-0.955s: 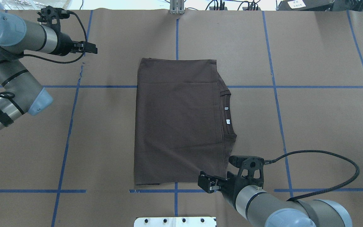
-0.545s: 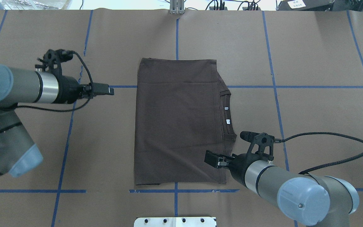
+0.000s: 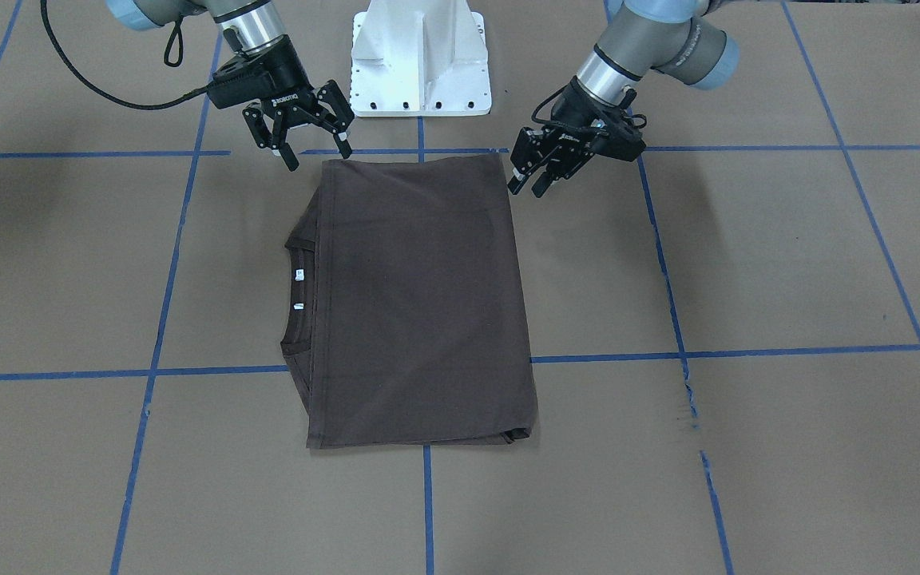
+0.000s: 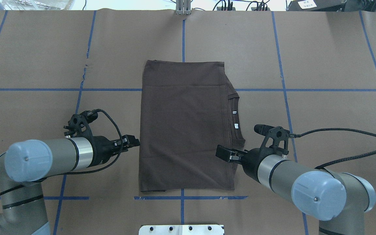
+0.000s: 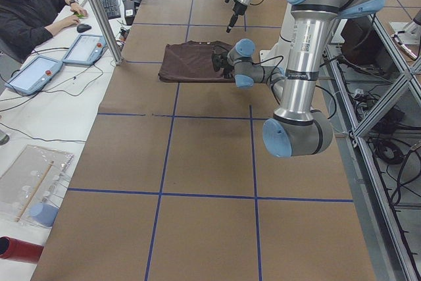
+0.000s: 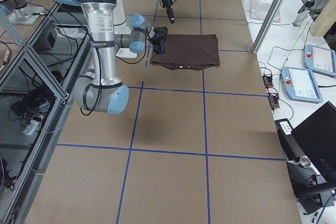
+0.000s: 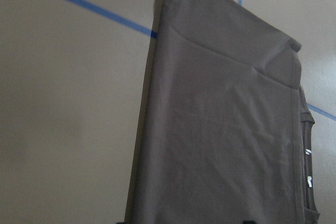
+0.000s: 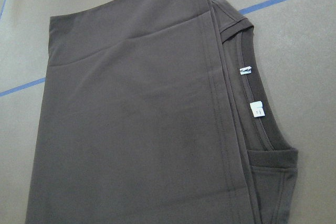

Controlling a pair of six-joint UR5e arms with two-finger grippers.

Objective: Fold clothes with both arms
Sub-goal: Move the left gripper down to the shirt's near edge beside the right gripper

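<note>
The dark brown T-shirt [image 4: 181, 130] lay flat at the middle of the table [image 4: 331, 58], folded into an upright rectangle. Its ribbed collar [image 4: 237, 134] protruded from under the fold on the robot's right side, with two small white neck tags [image 8: 256, 109] showing. Blue tape lines [image 4: 338, 89] ran beneath the garment.

The left pincer [image 3: 525, 185] hung just beside the shirt's left edge, towards the corner nearest the robot. Its fingers stood apart and held nothing. The left wrist view looked along the shirt's left edge, with the cloth lying smooth.

The right pincer [image 3: 316, 153] was positioned at the shirt's near right corner, below the collar. Its fingers were spread wide and empty, with no cloth between them. In the overhead view it overlapped the garment's right margin.

The white base block [image 3: 420, 56] stood at the robot's edge of the table, clear of the shirt. A person [image 5: 33, 11] sat at a side bench beyond the table's far edge.
</note>
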